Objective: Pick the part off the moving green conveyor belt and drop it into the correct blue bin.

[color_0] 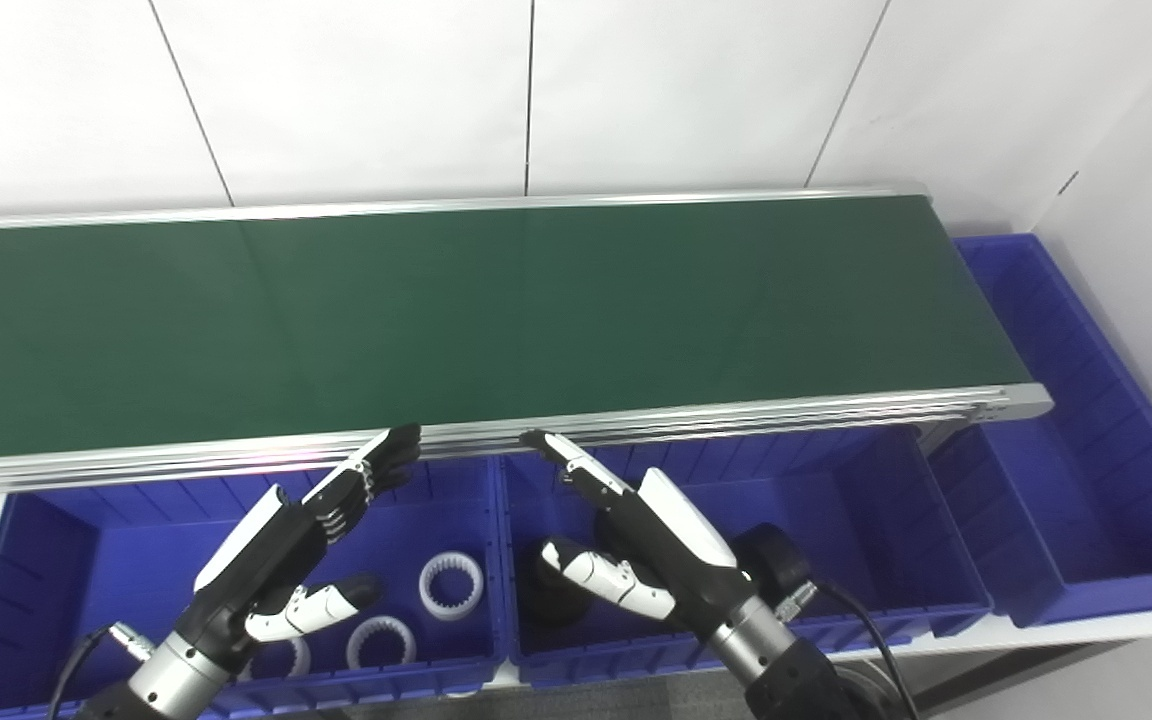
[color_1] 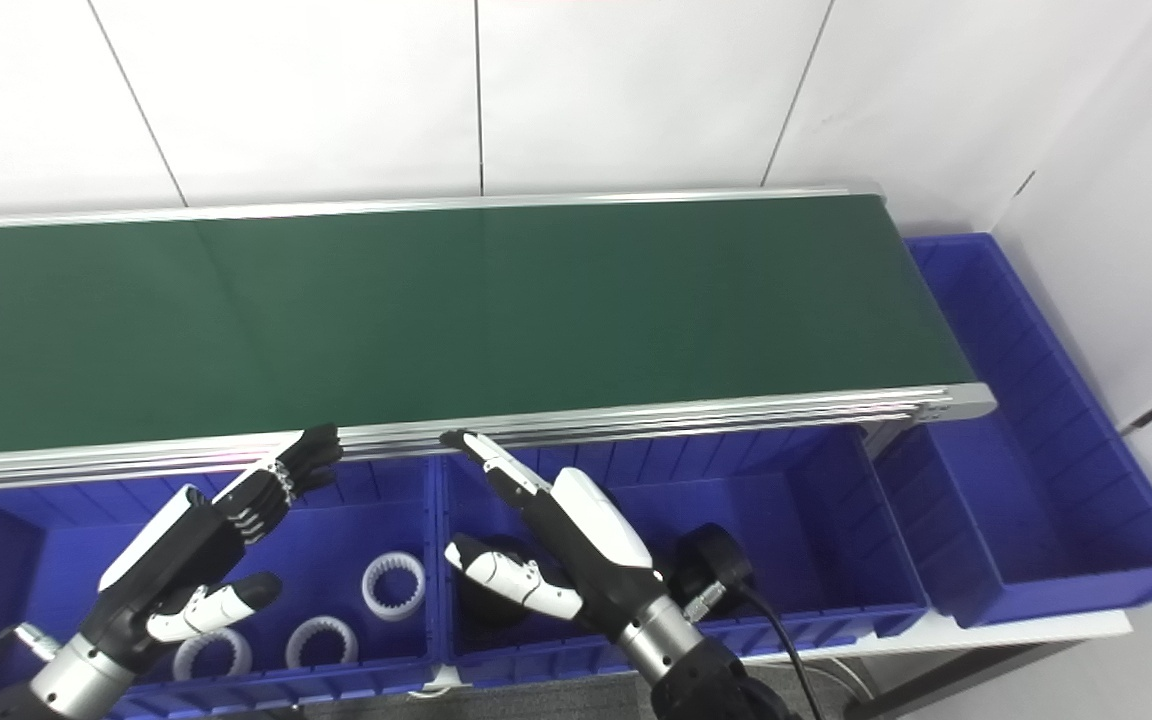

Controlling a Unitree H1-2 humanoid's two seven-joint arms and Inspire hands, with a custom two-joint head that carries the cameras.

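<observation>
Left eye view shows the green conveyor belt [color_0: 496, 310] running bare from edge to edge, so the part named in the task is not on any visible stretch of it and cannot yet be placed. Both hands hover just beside the belt's near aluminium rail [color_0: 636, 418], over the blue bins, which reads as a ready stance: close enough to reach onto the belt when something arrives. The left hand [color_0: 301, 540] holds nothing, its fingers extended toward the rail and its thumb spread away from them. The right hand [color_0: 636, 535] is likewise empty, fingers stretched forward and thumb apart. Below the left hand, the left bin [color_0: 56, 545] holds white toothed rings [color_0: 451, 585], while the middle bin [color_0: 866, 500] under the right hand holds black round parts [color_0: 776, 560], partly hidden by the wrist. That split suggests sorting by colour or type. A third, larger bin [color_0: 1066, 400] sits past the belt's right end, probably to catch missed pieces.
</observation>
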